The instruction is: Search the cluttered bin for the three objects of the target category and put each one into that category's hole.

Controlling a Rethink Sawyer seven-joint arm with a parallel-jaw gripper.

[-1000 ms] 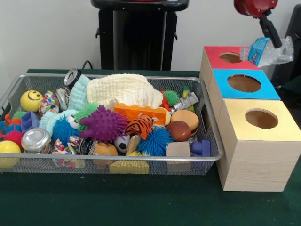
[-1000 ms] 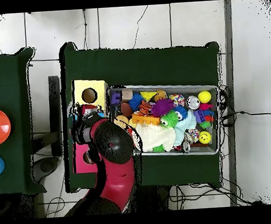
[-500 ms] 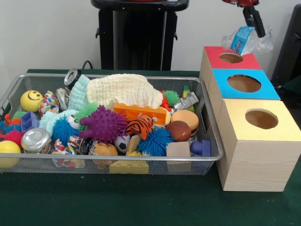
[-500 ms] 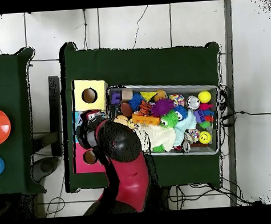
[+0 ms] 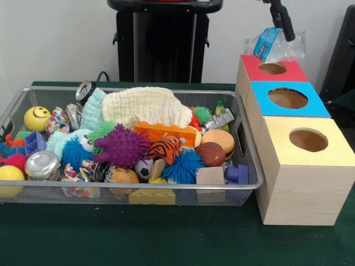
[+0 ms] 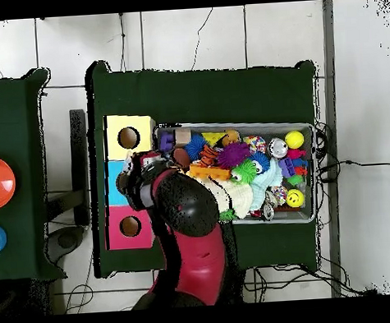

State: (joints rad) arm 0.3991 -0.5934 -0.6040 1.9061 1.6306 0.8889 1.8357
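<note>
Plastic bottle (image 5: pixel 275 45), clear and crumpled with a blue label, hangs in the air above the blue-topped box, tilted with the label end toward the bin. The end effector (image 5: pixel 282 25) comes down from the top edge and pinches the bottle, its dark fingers (image 5: pixel 283 22) closed on the upper side. In the overhead view the red and black arm (image 6: pixel 185 222) hides both the end effector and the bottle.

Three boxes stand in a row touching one another on the green bench (image 5: pixel 166 238): the red-topped one farthest, a blue-topped box (image 5: pixel 288 100) in the middle, a yellow-topped box (image 5: pixel 308 141) nearest the camera, each with a round hole. Just beside them sits the wire mesh bin (image 5: pixel 138 194), full of toys, among them a purple spiky ball (image 5: pixel 122 145), a yellow smiley ball (image 5: pixel 36 118), a cream folded cloth (image 5: pixel 147 105) and an orange block (image 5: pixel 166 133).
</note>
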